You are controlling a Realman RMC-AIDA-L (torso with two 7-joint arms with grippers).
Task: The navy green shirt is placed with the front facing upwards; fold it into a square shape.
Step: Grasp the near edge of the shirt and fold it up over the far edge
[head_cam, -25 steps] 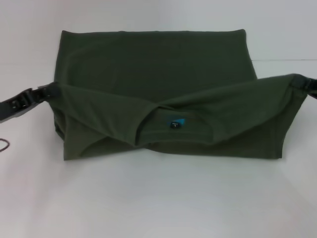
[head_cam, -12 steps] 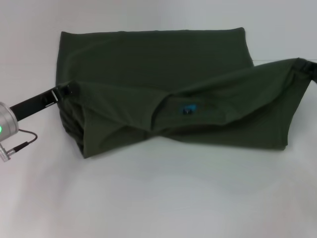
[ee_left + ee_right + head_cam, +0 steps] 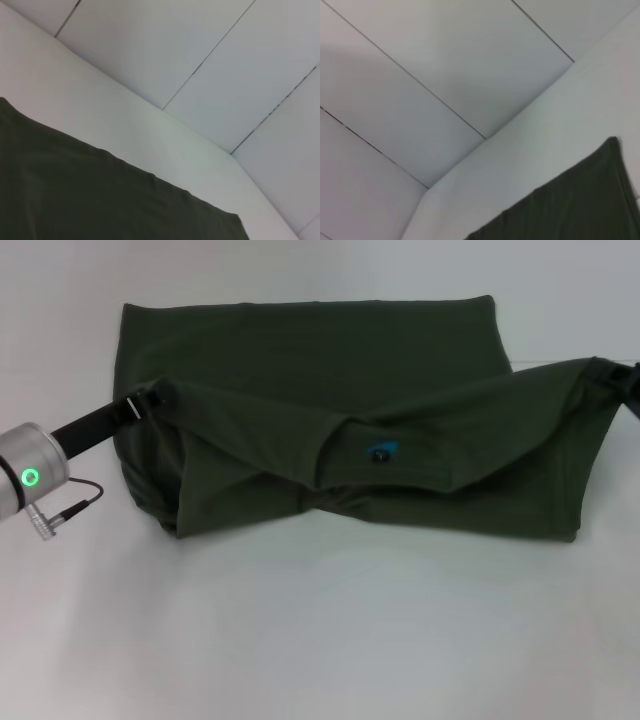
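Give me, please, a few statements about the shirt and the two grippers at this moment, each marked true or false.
1. The left gripper grips the left end of the navy green shirt. True.
2. The right gripper hangs free, away from the cloth. False: it holds the right end.
3. The collar label faces up. True.
4. The shirt lies flat as a finished square. False: its near layer is lifted between both grippers.
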